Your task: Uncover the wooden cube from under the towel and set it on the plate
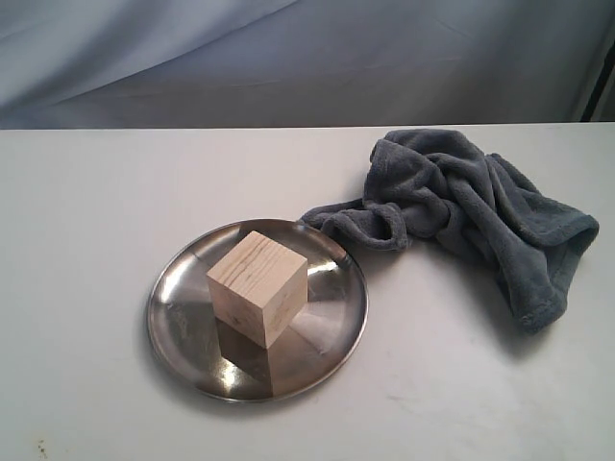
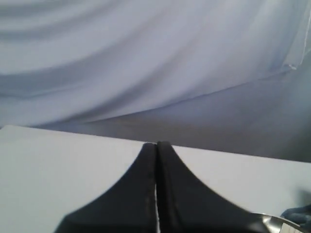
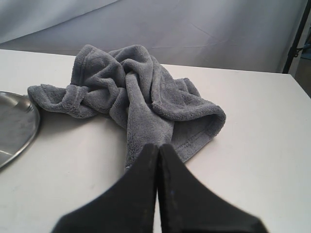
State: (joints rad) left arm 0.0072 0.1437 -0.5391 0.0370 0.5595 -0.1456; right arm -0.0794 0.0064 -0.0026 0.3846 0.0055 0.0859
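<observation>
Cube is sitting on plate: rigid, likely light, gripping best across opposite flat faces. Both arms' jaws are pressing together, empty.

A staged lab-style test setup: a plain white table before a draped pale cloth backdrop.
</observation>
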